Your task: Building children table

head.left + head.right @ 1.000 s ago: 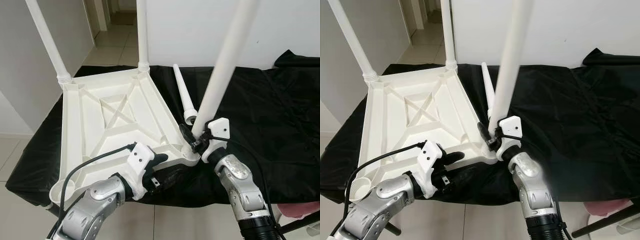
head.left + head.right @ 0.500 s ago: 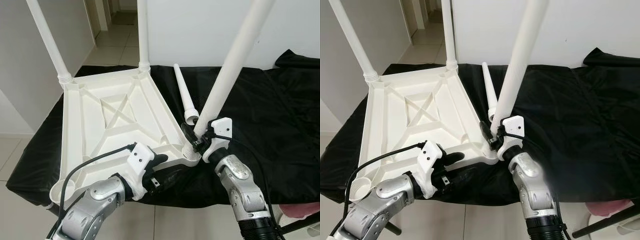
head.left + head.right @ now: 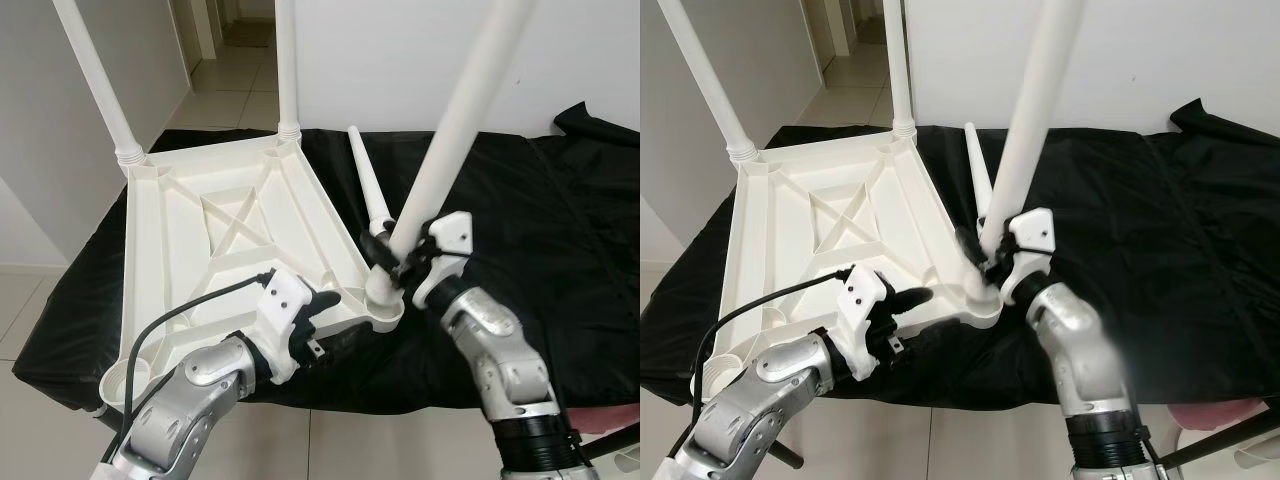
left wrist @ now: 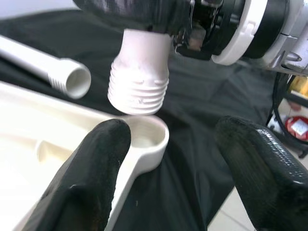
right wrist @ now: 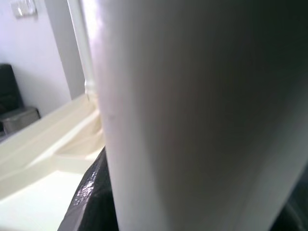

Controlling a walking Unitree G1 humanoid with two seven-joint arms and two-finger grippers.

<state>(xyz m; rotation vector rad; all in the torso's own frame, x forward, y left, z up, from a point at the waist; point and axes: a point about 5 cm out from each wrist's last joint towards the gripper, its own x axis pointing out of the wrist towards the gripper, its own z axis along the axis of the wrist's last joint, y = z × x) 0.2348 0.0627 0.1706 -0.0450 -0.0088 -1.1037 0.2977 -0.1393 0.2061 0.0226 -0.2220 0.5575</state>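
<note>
The two eye views look down from the robot's head at the upside-down table top [image 3: 220, 240] on the black cloth [image 3: 520, 200]. They share almost the same scene. The left wrist view sits very near the corner socket [image 4: 149, 137]. The right wrist view is pressed close against the table leg [image 5: 192, 115].

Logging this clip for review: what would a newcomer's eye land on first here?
The long white table leg, tilted and held near its threaded end by the right gripper just above the near-right corner socket of the upturned white tabletop. The left gripper, fingers open, straddles the tabletop's near edge.
</note>
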